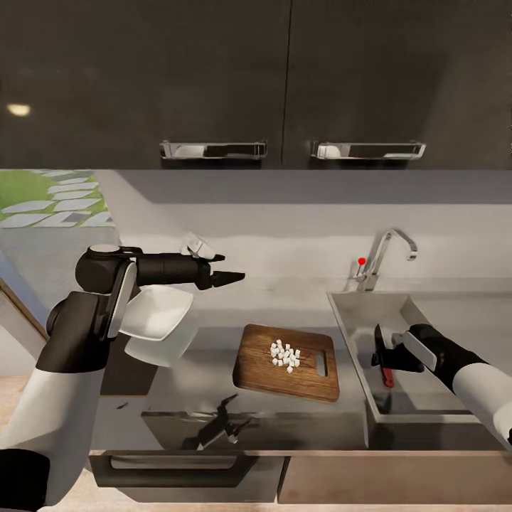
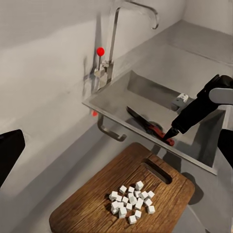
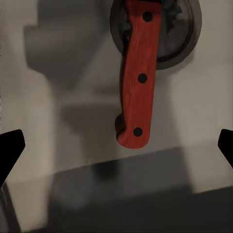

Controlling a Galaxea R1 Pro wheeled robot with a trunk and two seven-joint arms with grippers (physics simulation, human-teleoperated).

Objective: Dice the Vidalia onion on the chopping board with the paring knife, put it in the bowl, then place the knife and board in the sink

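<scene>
While we look down from the head camera, a long glossy grey table (image 1: 213, 419) runs beneath dark wall cabinets (image 1: 213, 78) with two chrome handles, a pale wall behind it. A stainless sink (image 1: 348, 313) is set into the table at our right, with a bent chrome tap (image 1: 390, 245) and a small red knob (image 1: 361, 261).

We see the paring knife (image 3: 138, 77) lying flat on the sink floor, its reddish handle pointing toward us and its dark blade toward the back wall, so its long axis runs front to back. The handle's far end lies over the round drain (image 3: 187, 29).

Our right gripper (image 1: 385, 350) hangs in the basin just above the knife, fingers spread wide apart, holding nothing.

The chopping board (image 1: 264, 375) lies left of the sink, slot handle toward it, carrying the diced onion (image 1: 285, 355). Further left sits the white bowl (image 1: 158, 313), partly behind our left arm. Our left gripper (image 1: 233, 276) hovers above the table, open and empty.
</scene>
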